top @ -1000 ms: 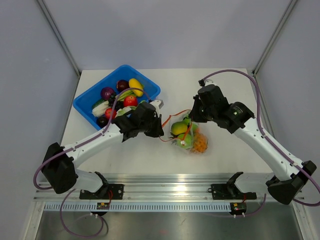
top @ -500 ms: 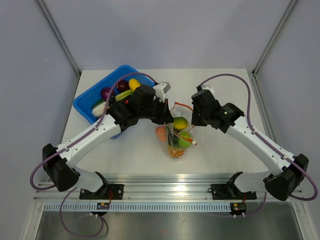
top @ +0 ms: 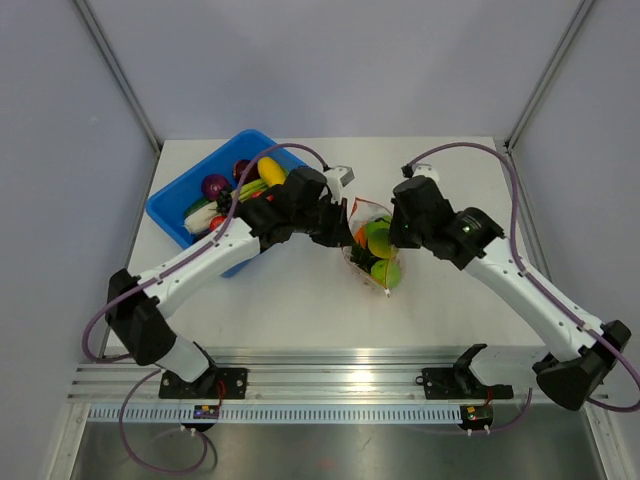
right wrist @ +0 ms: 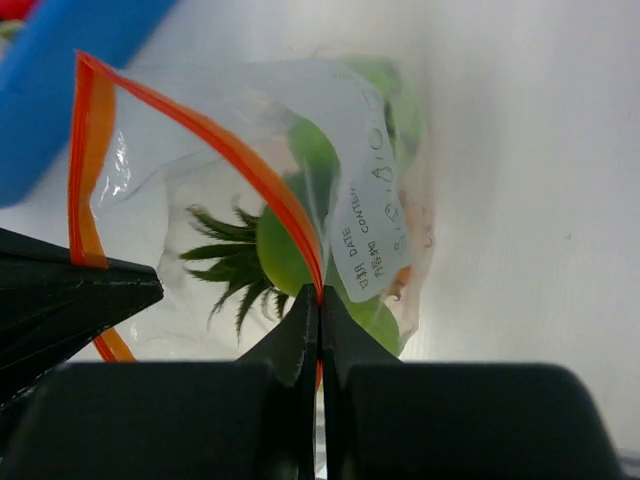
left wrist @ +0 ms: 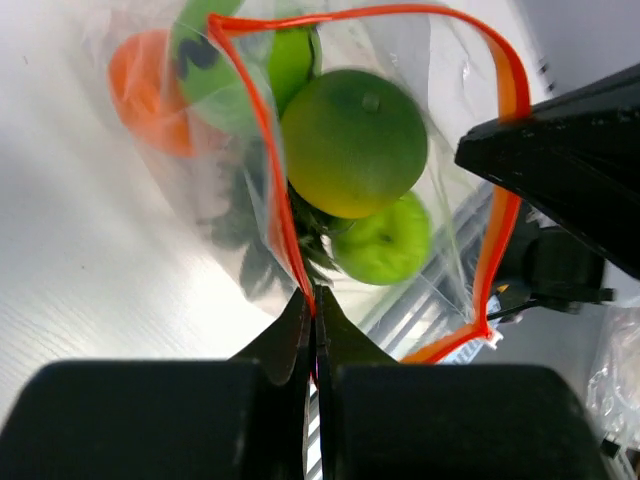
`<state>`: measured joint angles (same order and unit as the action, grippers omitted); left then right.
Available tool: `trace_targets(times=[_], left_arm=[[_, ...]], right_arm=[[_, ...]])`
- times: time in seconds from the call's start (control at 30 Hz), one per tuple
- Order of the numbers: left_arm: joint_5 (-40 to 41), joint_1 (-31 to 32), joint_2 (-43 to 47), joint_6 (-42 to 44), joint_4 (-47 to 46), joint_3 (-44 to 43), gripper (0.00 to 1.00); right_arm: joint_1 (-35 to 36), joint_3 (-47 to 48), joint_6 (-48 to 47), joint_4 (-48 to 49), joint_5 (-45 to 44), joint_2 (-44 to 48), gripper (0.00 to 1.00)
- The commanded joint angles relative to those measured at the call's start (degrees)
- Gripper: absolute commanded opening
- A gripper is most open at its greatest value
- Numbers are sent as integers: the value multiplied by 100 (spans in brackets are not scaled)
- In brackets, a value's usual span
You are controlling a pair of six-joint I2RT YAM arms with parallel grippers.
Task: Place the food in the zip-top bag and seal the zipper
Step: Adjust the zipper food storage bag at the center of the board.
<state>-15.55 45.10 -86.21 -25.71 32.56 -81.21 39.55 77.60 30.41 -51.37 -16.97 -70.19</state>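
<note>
Sealing step in hand: left gripper [left wrist: 312, 300] and right gripper [right wrist: 320, 295] each pinched tight on the thin orange-red zipper strip [left wrist: 262, 130] at opposite sides of the clear crinkly zip-top bag [top: 372, 245], held over the white table [top: 300, 300] with green and orange toy fruit [left wrist: 352, 140] inside, mouth gaping; next move likely needs the lips pressed together.

Both arms bent inward, wrists facing; left hand [left wrist: 312, 305], right hand [right wrist: 320, 295] clamped tight (fingers pressed together).
</note>
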Motion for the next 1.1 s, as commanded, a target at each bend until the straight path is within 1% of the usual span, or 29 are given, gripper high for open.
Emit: trace_targets(times=[0.0, 0.2, 0.3, 0.4, 0.63, 0.73, 0.83, 0.97, 1.07], left_arm=[[-308, -45, -448, 215, -74, -70, 0], [-168, -142, -405, 689, 339, -307, 0], [-176, -265, -344, 874, 523, -317, 0], [-167, -362, -194, 971, 568, -238, 0], [-352, -467, -89, 1121, 620, -115, 0], [-431, -537, -62, 1148, 612, -44, 0], [-414, -573, -80, 1218, 655, 9, 0], [-466, -643, -97, 1227, 612, -26, 0], [-572, -643, -141, 1209, 594, -114, 0]], right_arm=[[26, -53, 43, -91, -272, -232, 0], [18, 97, 35, 57, -18, -3, 0], [26, 167, 44, 162, 272, -21, 0], [26, 255, 105, 224, 370, -21, 0], [26, 378, 79, 163, 256, -65, 2], [26, 387, 122, 180, 273, -30, 1], [26, 492, 166, 215, 457, 41, 0], [26, 764, 289, 312, 957, 146, 0], [26, 695, 360, 531, 1135, 234, 0]])
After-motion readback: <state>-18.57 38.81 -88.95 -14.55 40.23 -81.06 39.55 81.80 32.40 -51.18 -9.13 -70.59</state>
